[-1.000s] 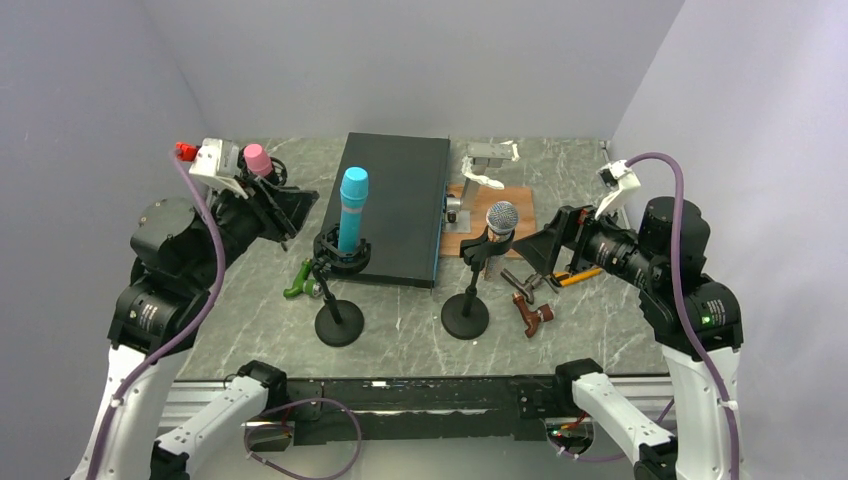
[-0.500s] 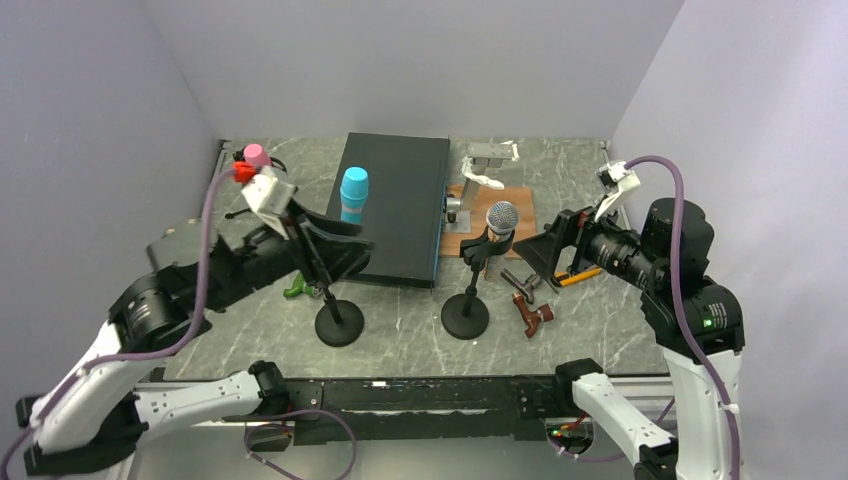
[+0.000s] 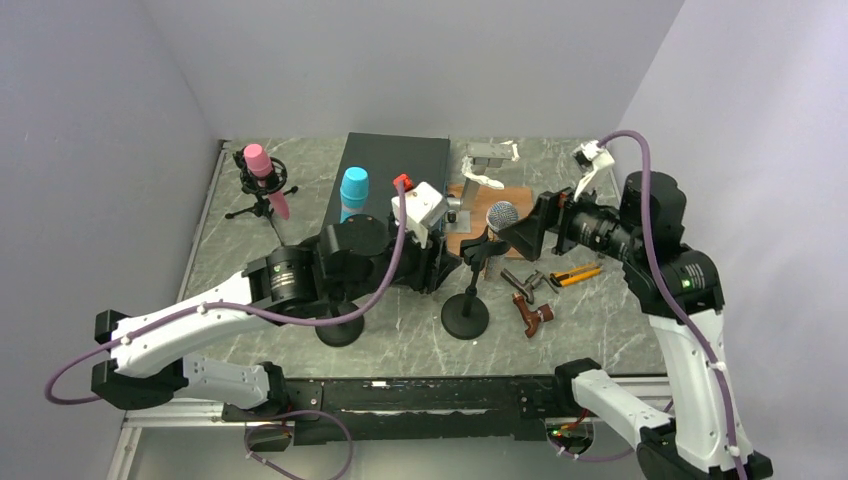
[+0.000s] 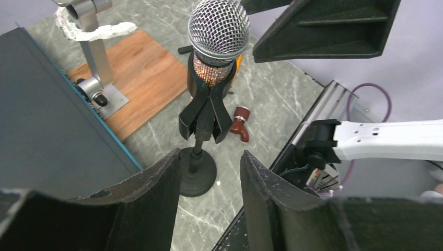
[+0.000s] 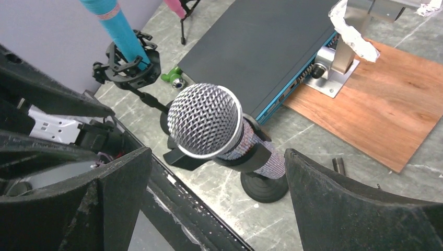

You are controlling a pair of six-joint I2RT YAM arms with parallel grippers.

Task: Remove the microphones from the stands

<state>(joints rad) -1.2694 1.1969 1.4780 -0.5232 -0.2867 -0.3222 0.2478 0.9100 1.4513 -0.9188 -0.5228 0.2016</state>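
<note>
Plainly silver mesh-headed microphone (image 4: pixel 218 27) in black stand (image 4: pixel 198 177).

My left claw (image 4: pixel 211 155) is parted, its two black fingers (image 4: pixel 151 209) framing the bottom of the view without touching anything. Through the gap I see the round base of the black clip stand (image 4: pixel 197 178) on the grey marbled surface (image 4: pixel 271 99). The microphone with the silver mesh head (image 4: pixel 218 29) sits in the clip. One black ribbed finger (image 4: pixel 324 29) of the right arm hangs just beside the mesh head. Behind lie a wooden board (image 4: pixel 141 78), carrying a metal post (image 4: pixel 94 47), and a dark box with a blue edge (image 4: pixel 47 115). A brown-handled tool (image 4: pixel 241 130) lies near the base.
</note>
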